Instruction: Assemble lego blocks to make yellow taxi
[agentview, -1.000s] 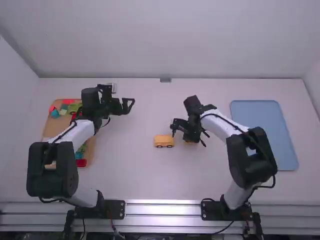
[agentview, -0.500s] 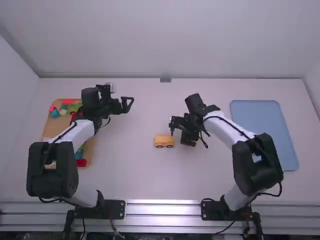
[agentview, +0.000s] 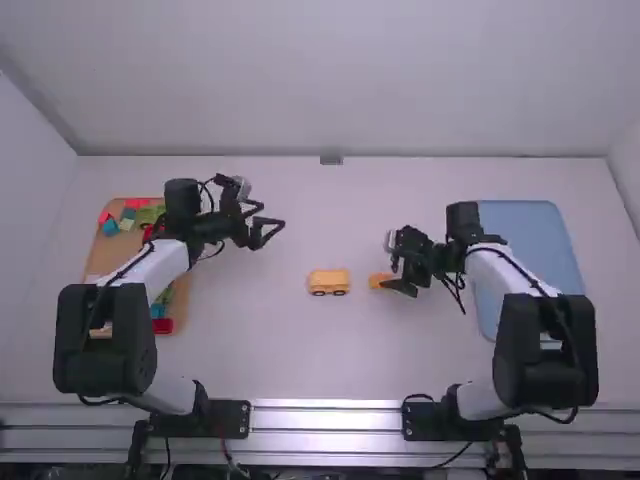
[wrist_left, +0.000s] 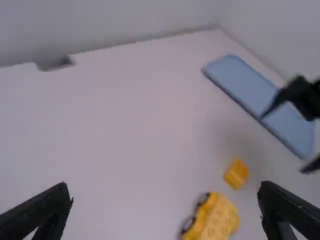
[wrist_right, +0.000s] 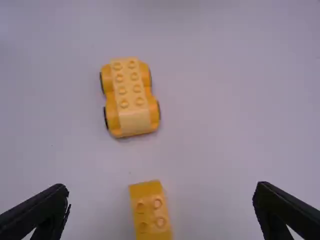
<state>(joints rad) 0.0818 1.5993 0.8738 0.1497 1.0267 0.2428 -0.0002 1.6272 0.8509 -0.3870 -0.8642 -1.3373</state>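
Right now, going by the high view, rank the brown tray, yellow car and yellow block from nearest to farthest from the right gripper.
1. Yellow block, close by the right gripper.
2. Yellow car, left of the block.
3. Brown tray, off at the far left.

**Soft Light Is Spreading Evenly While Blur Is Veiling One View**

In the high view, diffuse, moderate light is covering the white table (agentview: 300, 360), and the metal rail (agentview: 325, 418) is throwing back pale glare. The exact source is remaining unclear. In the left wrist view, blur is softening the blue tray (wrist_left: 245, 82) and the yellow car (wrist_left: 217, 220), and a faint shadow is dimming the tabletop near the tray. In the right wrist view, dimmer light is falling, yet the studs of the yellow block (wrist_right: 150, 212) are standing out more clearly.
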